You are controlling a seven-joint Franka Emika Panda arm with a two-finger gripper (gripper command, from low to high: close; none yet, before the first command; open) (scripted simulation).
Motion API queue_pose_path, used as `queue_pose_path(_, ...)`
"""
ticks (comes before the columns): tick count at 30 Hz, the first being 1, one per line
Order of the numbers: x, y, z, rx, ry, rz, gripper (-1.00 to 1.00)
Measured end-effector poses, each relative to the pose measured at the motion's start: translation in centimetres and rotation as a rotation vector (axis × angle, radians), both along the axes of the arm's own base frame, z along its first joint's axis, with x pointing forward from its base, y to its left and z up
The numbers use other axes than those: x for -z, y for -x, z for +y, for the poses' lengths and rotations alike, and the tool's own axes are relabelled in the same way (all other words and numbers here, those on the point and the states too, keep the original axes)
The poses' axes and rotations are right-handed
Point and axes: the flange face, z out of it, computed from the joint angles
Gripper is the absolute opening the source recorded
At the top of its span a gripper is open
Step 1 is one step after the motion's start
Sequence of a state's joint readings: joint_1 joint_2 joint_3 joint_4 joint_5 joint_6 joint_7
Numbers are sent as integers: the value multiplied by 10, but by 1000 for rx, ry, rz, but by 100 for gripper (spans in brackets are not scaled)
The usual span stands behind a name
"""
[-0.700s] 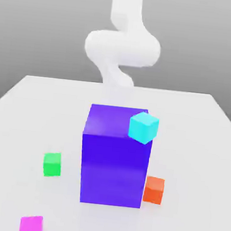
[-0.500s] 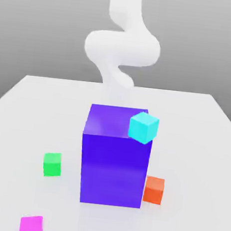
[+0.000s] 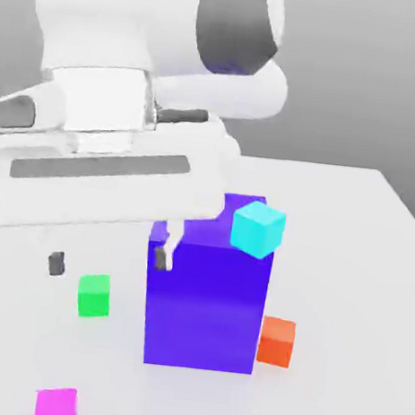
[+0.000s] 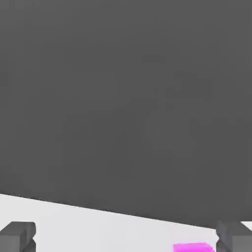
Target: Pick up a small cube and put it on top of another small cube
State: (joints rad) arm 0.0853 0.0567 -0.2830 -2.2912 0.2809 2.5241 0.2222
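Compared with the picture of a moment ago, the arm has swung far forward: before, only its white column stood behind the table, and now the hand fills the upper part of the exterior view on its left side. The gripper point(image 3: 108, 261) hangs with its fingers spread wide and nothing between them. One dark fingertip point(image 3: 56, 264) is above the green cube point(image 3: 94, 295), toward the exterior view's left, and the other fingertip is in front of the big blue-violet block point(image 3: 205, 301). None of the cubes has moved.

The magenta cube point(image 3: 56, 404) lies on the white table point(image 3: 356, 290) at the bottom edge of the exterior view, on the left, well apart from the gripper. In the hand view it point(image 4: 194, 247) shows near one finger point(image 4: 234, 236) (only a part of it is visible). The green cube sits on the table just beside the block, not touching it.

The cyan cube point(image 3: 258, 228) is at the block's upper corner on the exterior view's right. The orange-red cube point(image 3: 276, 341) rests on the table close to the block's lower right side.
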Motion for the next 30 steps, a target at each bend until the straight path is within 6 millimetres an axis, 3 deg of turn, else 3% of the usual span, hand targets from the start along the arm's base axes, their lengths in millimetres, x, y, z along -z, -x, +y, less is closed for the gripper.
queue_pose_path(9, 140, 19, -47, -57, 100, 197, 0)
queue_pose_path(13, 198, 22, -52, -64, 114, 215, 0)
queue_pose_path(14, 210, 23, -52, -64, 113, 216, -100)
queue_pose_path(21, 211, 23, -52, -64, 113, 217, -100)
queue_pose_path(25, 162, 23, -53, -67, 113, 217, -100)
queue_pose_path(30, 122, 52, -75, -307, 168, 220, -100)
